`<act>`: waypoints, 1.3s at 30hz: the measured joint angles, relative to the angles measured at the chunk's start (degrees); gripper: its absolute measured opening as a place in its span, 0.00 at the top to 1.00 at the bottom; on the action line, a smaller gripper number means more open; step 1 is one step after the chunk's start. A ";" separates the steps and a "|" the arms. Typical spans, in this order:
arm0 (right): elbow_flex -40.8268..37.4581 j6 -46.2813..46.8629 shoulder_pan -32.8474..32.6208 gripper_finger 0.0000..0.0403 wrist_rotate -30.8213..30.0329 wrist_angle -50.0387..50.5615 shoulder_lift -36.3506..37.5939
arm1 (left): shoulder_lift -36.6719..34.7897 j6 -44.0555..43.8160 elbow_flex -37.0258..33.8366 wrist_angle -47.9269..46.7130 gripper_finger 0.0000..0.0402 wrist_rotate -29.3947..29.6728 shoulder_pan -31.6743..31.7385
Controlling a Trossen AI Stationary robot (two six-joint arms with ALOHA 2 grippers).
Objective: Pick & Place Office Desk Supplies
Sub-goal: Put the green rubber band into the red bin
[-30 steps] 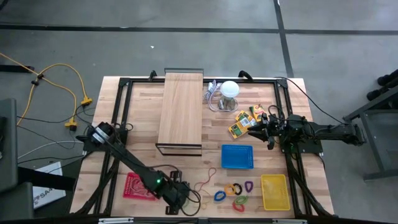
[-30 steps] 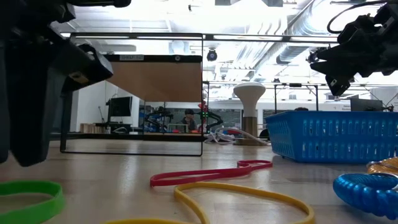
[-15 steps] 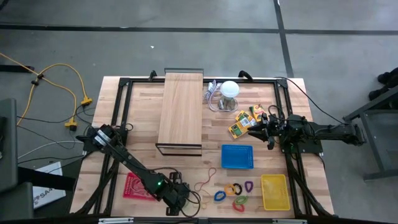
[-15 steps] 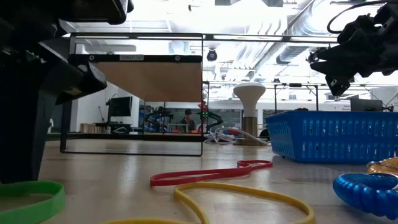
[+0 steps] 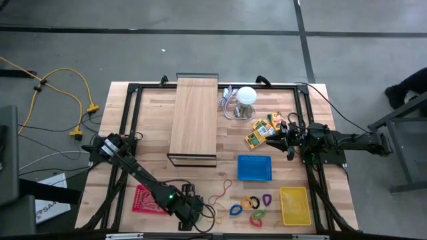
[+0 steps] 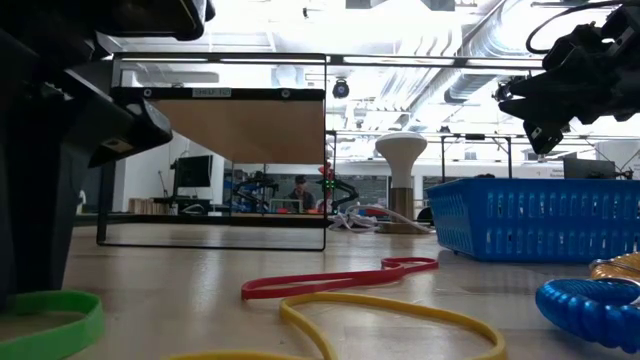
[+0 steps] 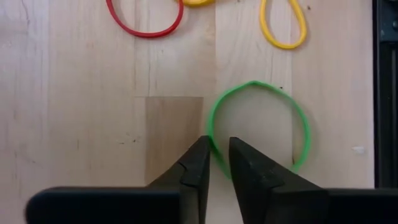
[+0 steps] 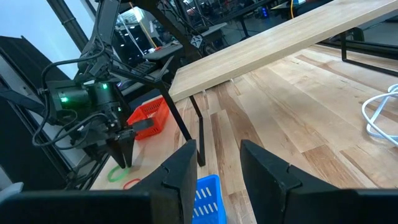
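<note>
A green rubber band point(image 7: 258, 87) lies flat on the wooden table near its front edge, also in the low view point(image 6: 50, 320). My left gripper point(image 7: 216, 144) stands on it, fingers nearly together with the band's strand between them; in the high view point(image 5: 191, 217) it hides the band. Red point(image 7: 146, 31) and yellow point(image 7: 283, 31) rubber bands lie just beyond. Coloured loop clips point(image 5: 250, 203) lie to the right. My right gripper point(image 5: 275, 137) hangs open beside the yellow-orange packs point(image 5: 260, 130). My left gripper pinches one strand of the green band's ring point(image 7: 214, 163), on the side nearest the gripper, between its two fingertips. The fingers come steeply down from above and lie across the strand. The band lies flat on the table, a slack round loop.
A red basket point(image 5: 148, 199) sits left of the left gripper, a blue basket point(image 5: 254, 168) and a yellow basket point(image 5: 294, 205) to the right. The long wooden board point(image 5: 194, 117) on its black frame and a white round object with cable point(image 5: 247, 95) stand farther back.
My left gripper has sunk a little onto the green rubber band near the table's front edge. The band stays flat where it was.
</note>
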State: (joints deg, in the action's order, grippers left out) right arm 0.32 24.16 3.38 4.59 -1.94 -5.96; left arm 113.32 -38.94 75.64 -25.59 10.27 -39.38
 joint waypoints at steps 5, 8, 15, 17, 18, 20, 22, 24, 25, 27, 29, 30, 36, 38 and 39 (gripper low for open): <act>0.00 0.00 0.00 0.72 0.00 0.00 0.01 | 0.02 -0.04 0.00 -0.28 0.98 0.32 0.04; 0.00 0.00 0.00 0.72 0.00 -0.01 0.01 | 0.02 -0.11 0.00 -0.30 0.99 0.24 0.04; 0.00 0.00 0.01 0.72 0.00 0.01 0.01 | 0.02 -0.09 0.00 -0.28 1.00 -0.03 0.04; 0.00 0.00 0.02 0.72 0.01 -0.01 0.02 | 0.02 -0.09 0.00 -0.26 1.00 -0.05 0.04; 0.00 0.00 0.01 0.72 0.01 -0.01 0.02 | 0.02 -0.09 0.00 -0.26 1.00 -0.05 0.04; 0.00 0.00 0.00 0.72 0.00 -0.01 0.01 | 0.02 -0.05 0.00 -0.26 1.00 -0.10 0.04; 0.00 0.00 0.02 0.72 -0.01 -0.01 0.00 | 0.02 0.35 0.00 -0.27 1.00 -0.46 0.04; 0.00 0.00 0.00 0.72 0.01 -0.01 0.02 | -0.25 0.77 -0.04 -0.32 1.00 -1.06 0.07; 0.00 0.00 0.00 0.72 -0.01 0.00 0.00 | -0.45 0.83 -0.04 -0.36 1.00 -1.74 0.09; 0.00 0.00 0.00 0.72 -0.01 -0.01 0.02 | -1.62 0.79 -0.13 -1.07 1.00 -2.15 0.17; 0.00 0.00 0.01 0.72 -0.01 -0.01 0.00 | -3.11 0.81 -0.11 -1.15 1.00 -2.55 0.22; 0.00 0.00 0.01 0.72 0.00 0.00 0.00 | -3.80 0.95 -0.11 -1.54 1.00 -2.77 0.26; 0.00 0.00 0.01 0.72 0.01 0.00 0.02 | -8.56 1.63 -0.11 -5.08 1.00 -2.49 0.26; 0.00 0.00 0.00 0.72 -0.01 0.01 0.00 | -10.05 1.64 -0.11 -6.52 1.00 -1.84 0.26; 0.00 0.00 0.00 0.72 0.01 -0.01 0.01 | -10.86 1.64 -0.11 -7.21 1.00 -1.31 0.26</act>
State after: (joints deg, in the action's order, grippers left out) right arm 0.32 24.16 3.38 4.60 -1.96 -5.95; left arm 102.46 -37.30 75.53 -32.80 8.97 -39.11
